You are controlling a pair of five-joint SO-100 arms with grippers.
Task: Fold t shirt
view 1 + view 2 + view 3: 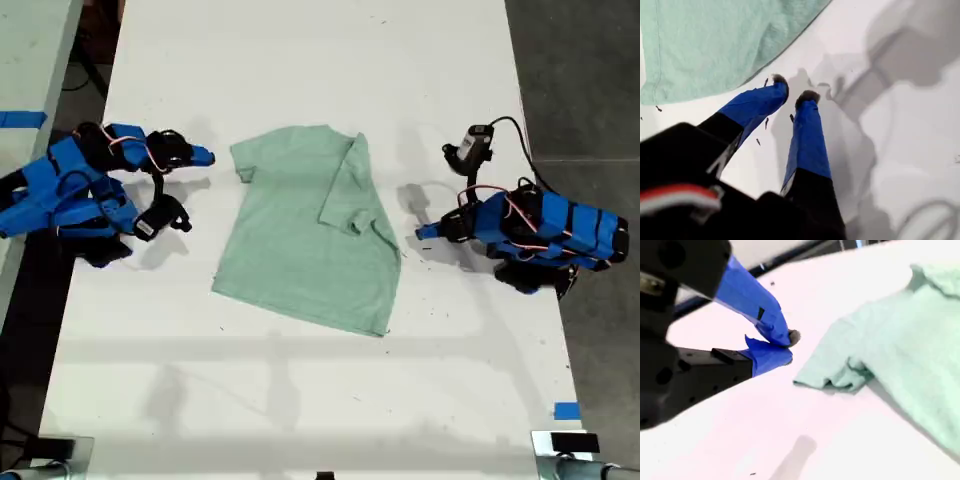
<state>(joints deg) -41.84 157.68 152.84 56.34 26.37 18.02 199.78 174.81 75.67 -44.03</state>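
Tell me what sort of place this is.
Likely a robotics lab or data-collection bench: a plain white table with tape markers, two blue arms clamped at its sides, cables, and one t shirt laid out.

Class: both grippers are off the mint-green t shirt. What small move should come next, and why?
Probably bring my second gripper to the unfolded sleeve beside it. The t shirt has one side folded over already; this sleeve lies flat, and both grippers are empty.

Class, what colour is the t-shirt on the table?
Plain pale mint green t-shirt, no print; clearest in the exterior view.
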